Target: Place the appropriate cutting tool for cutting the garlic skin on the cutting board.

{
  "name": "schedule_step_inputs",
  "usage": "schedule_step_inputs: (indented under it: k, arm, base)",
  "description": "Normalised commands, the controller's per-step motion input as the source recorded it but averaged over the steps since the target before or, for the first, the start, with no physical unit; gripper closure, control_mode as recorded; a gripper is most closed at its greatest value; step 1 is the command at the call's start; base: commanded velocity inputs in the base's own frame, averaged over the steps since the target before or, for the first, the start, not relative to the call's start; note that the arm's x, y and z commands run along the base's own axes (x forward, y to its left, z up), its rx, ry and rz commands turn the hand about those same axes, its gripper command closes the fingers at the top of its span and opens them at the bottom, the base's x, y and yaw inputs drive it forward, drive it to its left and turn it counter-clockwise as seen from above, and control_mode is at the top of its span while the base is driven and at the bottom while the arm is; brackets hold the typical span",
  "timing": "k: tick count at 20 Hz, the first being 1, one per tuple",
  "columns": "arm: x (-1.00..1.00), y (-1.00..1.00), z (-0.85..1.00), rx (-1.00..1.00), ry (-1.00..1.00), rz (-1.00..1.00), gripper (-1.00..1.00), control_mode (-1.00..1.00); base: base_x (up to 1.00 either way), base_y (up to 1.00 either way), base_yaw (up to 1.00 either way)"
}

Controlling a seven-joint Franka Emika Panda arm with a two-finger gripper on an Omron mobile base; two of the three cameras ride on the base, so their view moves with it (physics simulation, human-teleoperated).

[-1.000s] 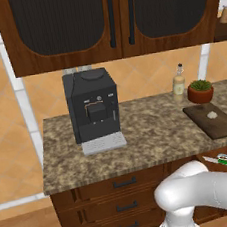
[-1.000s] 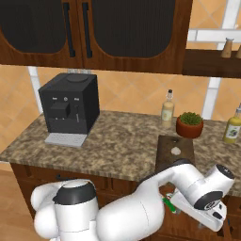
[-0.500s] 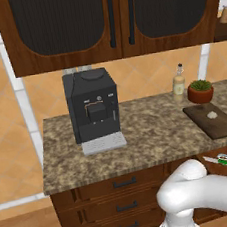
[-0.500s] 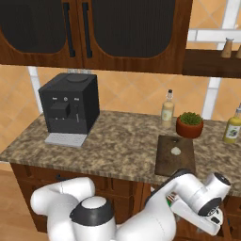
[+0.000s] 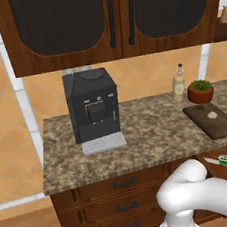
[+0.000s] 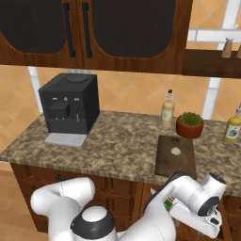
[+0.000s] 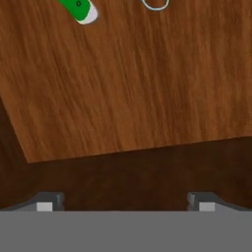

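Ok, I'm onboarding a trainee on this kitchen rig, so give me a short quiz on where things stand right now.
1. Fill in: the end effector has its jaws ___.
2. True or false: the garlic lies on the cutting board.
3. Where is the green-handled knife?
A. on the cutting board
B. on a wooden surface lower than the countertop
C. in the end effector

Key: 1 open; 2 true; 3 B.
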Motion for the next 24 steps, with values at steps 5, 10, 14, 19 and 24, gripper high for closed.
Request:
schedule_step_inputs:
  k: [5,10,14,19,24]
  arm:
    - [-0.99,-0.01,-0.5,0.0,0.08,0.06,-1.0,-1.0]
    - [-0.99,-0.01,-0.46,0.01,0.08,0.05,-1.0,-1.0]
    - [-0.12,0.08,0.15,0.1,-0.01,0.0,-1.0,-1.0]
    - [0.64,0.3,0.36,0.15,0.0,0.02,-1.0,-1.0]
    - [0.63,0.11,0.05,0.07,0.0,0.01,-1.0,-1.0]
  base:
    - [0.0,0.0,0.0]
    - [0.0,0.0,0.0]
    - [0.0,0.0,0.0]
    - [0.0,0.0,0.0]
    - [0.0,0.0,0.0]
